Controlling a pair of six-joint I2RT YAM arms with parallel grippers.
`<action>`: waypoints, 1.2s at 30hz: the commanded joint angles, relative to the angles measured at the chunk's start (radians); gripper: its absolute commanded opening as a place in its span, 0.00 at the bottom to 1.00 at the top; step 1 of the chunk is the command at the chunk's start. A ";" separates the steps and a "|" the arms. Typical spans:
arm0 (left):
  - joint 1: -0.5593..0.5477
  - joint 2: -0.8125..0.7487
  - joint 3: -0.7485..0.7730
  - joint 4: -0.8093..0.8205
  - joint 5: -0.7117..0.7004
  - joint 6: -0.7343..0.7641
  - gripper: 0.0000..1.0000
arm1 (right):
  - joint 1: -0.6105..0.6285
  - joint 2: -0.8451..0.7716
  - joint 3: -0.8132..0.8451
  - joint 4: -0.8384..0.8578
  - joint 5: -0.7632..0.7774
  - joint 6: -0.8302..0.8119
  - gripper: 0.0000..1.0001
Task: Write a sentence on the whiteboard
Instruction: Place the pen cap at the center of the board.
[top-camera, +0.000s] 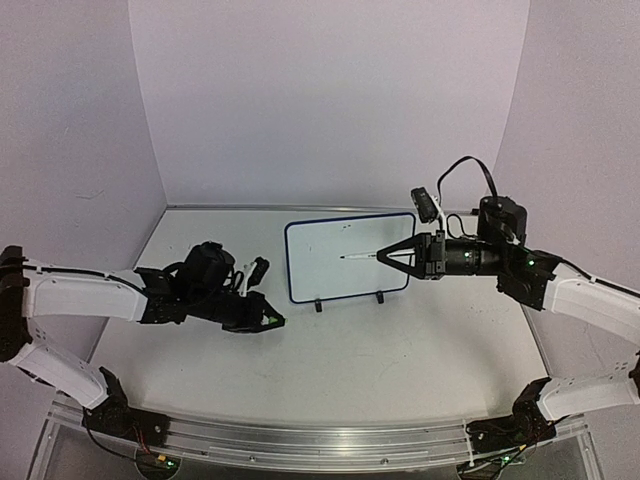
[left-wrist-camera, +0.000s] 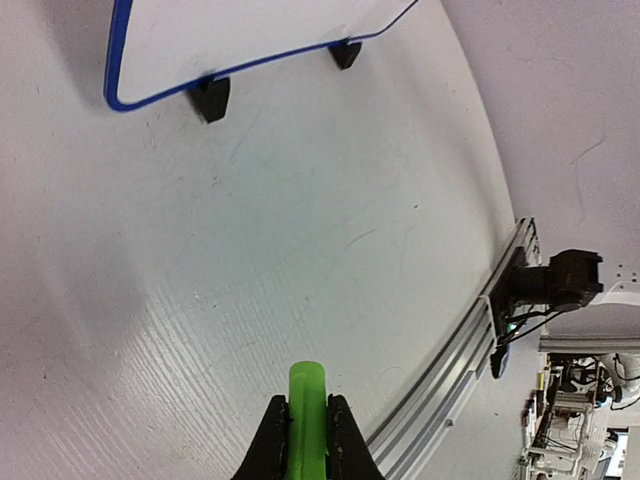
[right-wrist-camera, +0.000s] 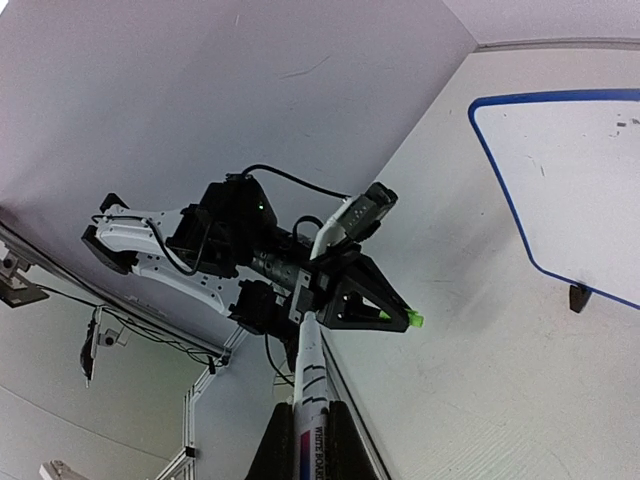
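While the whiteboard (top-camera: 335, 272) sits mid-table on its feet, the right gripper (top-camera: 384, 256) pinches a marker pen (top-camera: 357, 256), tip over the board face. Left gripper (top-camera: 272, 321), near the board's left, clamps a green cap (left-wrist-camera: 306, 398).

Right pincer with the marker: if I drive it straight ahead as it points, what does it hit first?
Likely the left pincer with its green cap; the whiteboard lies off to one side. Depth is unclear.
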 joint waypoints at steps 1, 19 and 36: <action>-0.028 0.096 0.007 0.086 -0.018 -0.010 0.00 | 0.012 -0.012 -0.028 -0.019 0.095 -0.020 0.00; -0.036 0.234 0.013 0.086 -0.052 -0.022 0.24 | 0.031 0.001 -0.091 -0.020 0.195 -0.023 0.00; -0.018 0.121 0.059 -0.136 -0.149 0.060 0.71 | 0.050 -0.002 -0.093 -0.046 0.265 -0.049 0.00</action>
